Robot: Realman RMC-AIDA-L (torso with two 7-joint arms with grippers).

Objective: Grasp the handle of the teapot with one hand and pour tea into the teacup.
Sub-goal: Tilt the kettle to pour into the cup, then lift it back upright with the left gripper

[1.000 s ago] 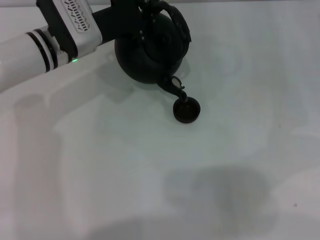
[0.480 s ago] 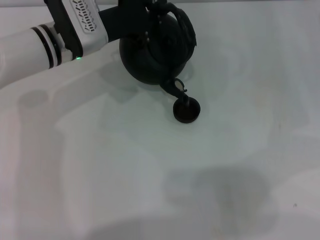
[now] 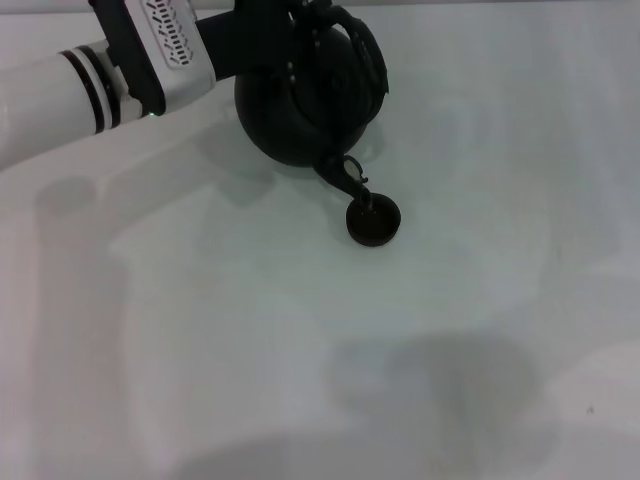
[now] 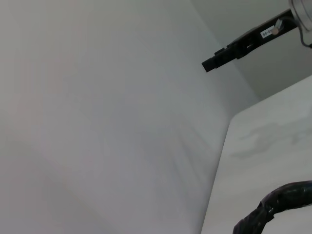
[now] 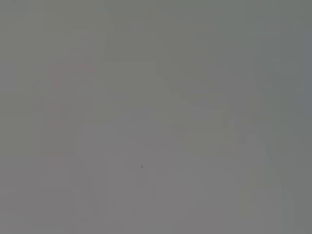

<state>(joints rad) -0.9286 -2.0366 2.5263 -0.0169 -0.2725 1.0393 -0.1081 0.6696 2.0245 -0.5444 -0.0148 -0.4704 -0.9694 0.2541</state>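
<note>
White desk (image 3: 300,330) is carrying the teacup (image 3: 373,222). Left gripper (image 3: 300,35) jaws are clamping the handle (image 3: 365,45), tilting the teapot (image 3: 300,100) spout-down over it.

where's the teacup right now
In the head view the teacup sits on the white table, slightly right of centre, directly under the spout of the tilted teapot.

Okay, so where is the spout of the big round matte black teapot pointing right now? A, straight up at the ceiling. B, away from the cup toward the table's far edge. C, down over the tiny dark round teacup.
C: in the head view the big round matte black teapot is tipped, its spout angled down right over the tiny dark round teacup.
</note>
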